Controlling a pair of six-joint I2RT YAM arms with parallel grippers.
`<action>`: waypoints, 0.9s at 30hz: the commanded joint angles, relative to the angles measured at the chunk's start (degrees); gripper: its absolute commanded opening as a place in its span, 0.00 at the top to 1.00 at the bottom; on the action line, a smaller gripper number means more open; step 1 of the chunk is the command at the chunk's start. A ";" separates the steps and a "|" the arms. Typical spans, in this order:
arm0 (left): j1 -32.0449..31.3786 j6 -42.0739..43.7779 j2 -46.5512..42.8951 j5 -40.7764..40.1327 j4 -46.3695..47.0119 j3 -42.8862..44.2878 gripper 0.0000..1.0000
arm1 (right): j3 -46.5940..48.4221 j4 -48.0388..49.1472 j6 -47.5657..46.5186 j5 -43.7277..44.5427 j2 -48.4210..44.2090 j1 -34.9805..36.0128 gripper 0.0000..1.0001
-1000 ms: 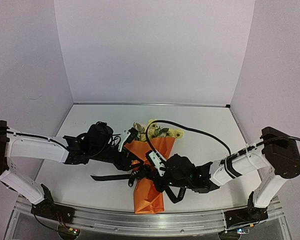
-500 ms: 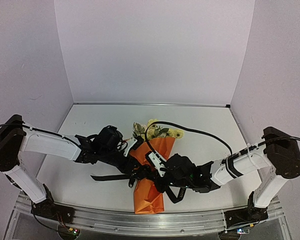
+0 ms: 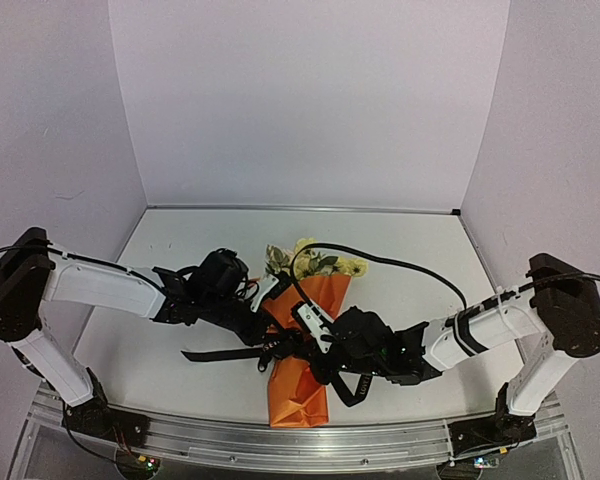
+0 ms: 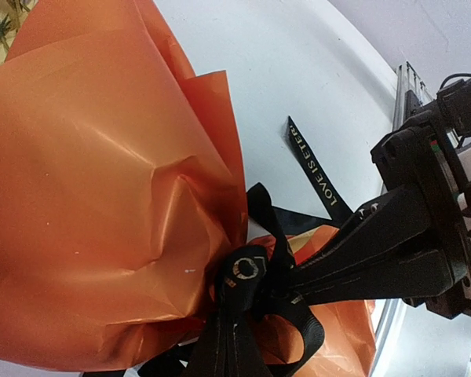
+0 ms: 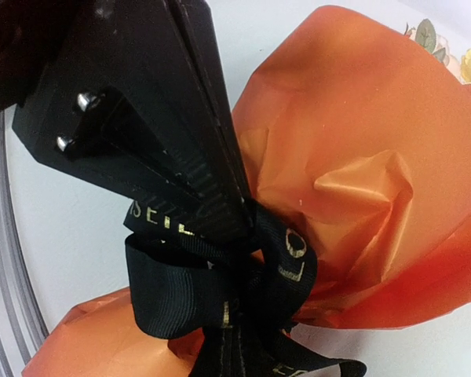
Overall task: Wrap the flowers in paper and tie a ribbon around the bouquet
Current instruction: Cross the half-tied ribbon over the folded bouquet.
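Here, the left end effector (image 3: pixel 276 343) and right end effector (image 3: pixel 298 345) meet at a single spot.
The left end effector's fingers are pressed together, pinching the one narrow black ribbon with light lettering (image 4: pixel 314 169) where it is knotted. The right end effector, likewise closed, clamps the same ribbon from the opposite side, its tips just beside the left's. Directly beneath both lies one cone-shaped bouquet (image 3: pixel 300 388) wrapped in bright orange crinkled paper (image 4: pixel 102 196), flat on the white counter (image 3: pixel 180 235). Its narrow end lies nearer the arm bases than the end effectors. One small bunch of pale yellow flowers with green leaves (image 3: pixel 315 262) shows at the wide end beyond them. Two ribbon tails lie loose, one left of the left end effector and one under the right.
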 commanded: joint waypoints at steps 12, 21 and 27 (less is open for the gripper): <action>0.06 -0.04 -4.69 3.12 3.06 -0.50 1.00 | 4.12 4.17 0.76 -2.41 -0.56 0.11 1.00; -0.02 -0.13 -5.53 4.04 3.26 -1.03 1.00 | 5.84 5.54 0.79 3.02 3.22 -0.08 1.00; -0.11 -0.21 -6.89 4.17 2.83 -1.76 1.00 | 4.15 12.53 3.78 7.08 6.23 -1.40 1.00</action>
